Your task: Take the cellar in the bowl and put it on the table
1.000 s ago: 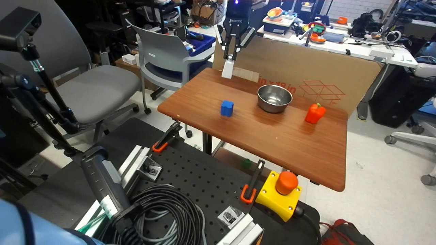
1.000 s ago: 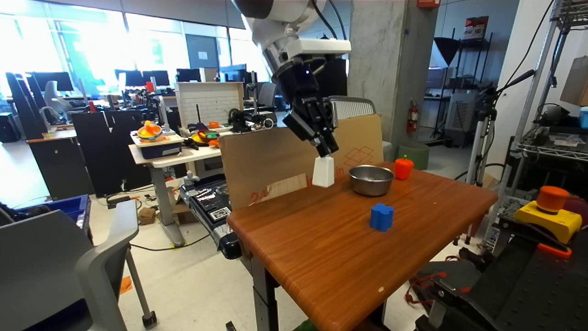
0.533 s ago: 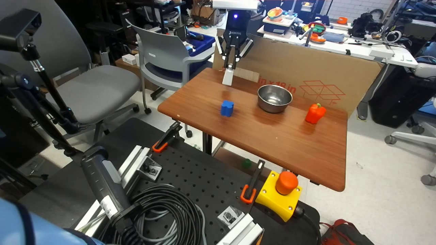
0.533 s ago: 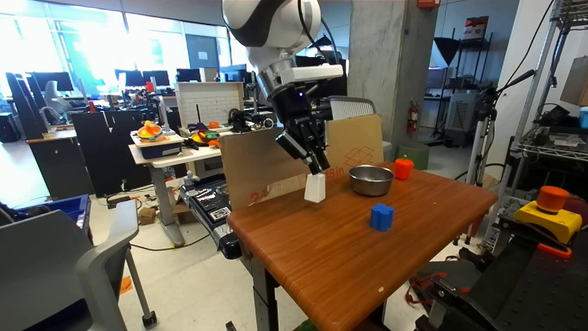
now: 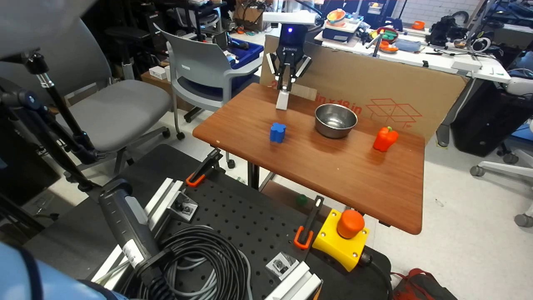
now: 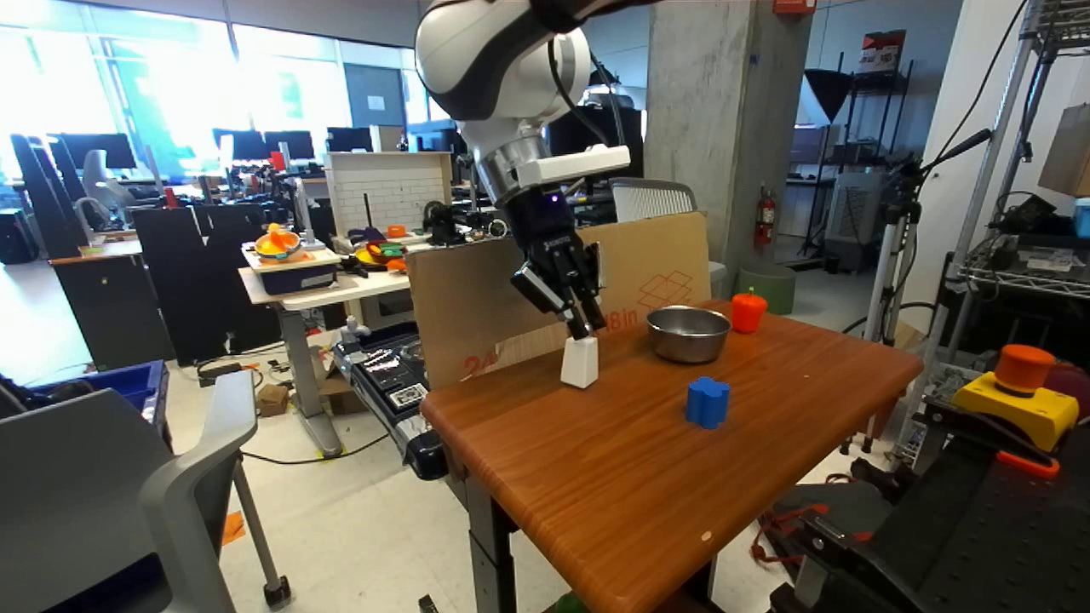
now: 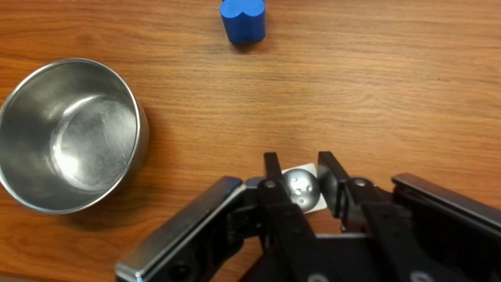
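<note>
The cellar is a white tapered shaker [image 5: 282,101] with a domed silver top with holes. It also shows in an exterior view [image 6: 580,363] and in the wrist view [image 7: 300,188]. My gripper [image 5: 285,86] points down and is shut on its top, one finger on each side of the dome. The shaker hangs about upright, at or just above the table [image 5: 354,175], near its back edge; I cannot tell whether its base touches. The shiny steel bowl [image 5: 335,121] stands apart beside it and is empty in the wrist view [image 7: 90,141].
A blue lobed block [image 5: 277,133] stands on the table in front of the shaker. An orange toy pepper [image 5: 385,138] stands beyond the bowl. A cardboard sheet [image 5: 374,83] rises behind the table's back edge. A black perforated board [image 5: 250,216] lies before the table.
My gripper has come down with the shaker held in it, from well above the table bringing the shaker's base to about the level of the tabletop. The bowl, blue block and pepper have not moved.
</note>
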You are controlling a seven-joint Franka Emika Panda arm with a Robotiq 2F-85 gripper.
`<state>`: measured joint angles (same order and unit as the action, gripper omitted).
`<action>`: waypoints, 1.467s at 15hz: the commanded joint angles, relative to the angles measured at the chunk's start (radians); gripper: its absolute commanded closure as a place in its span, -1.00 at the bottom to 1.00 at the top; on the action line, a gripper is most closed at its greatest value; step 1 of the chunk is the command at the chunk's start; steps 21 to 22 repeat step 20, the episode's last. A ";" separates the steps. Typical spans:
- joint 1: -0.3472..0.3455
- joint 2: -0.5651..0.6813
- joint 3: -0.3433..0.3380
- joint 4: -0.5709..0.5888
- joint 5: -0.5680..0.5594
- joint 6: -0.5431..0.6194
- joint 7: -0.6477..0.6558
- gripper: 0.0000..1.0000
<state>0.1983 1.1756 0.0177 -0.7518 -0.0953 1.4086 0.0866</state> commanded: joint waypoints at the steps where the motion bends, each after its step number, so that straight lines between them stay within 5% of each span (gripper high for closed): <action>1: 0.012 0.028 -0.013 0.058 -0.017 -0.018 0.001 -0.22; 6: -0.004 -0.069 0.005 -0.017 -0.008 0.029 -0.072 -0.97; 16: -0.117 -0.448 0.023 -0.367 0.055 0.563 -0.149 -1.00; 17: -0.131 -0.480 0.020 -0.414 0.069 0.590 -0.133 -1.00; 18: -0.103 -0.381 0.007 -0.254 0.037 0.507 -0.128 -1.00; 22: -0.124 -0.431 0.007 -0.328 0.052 0.542 -0.128 -1.00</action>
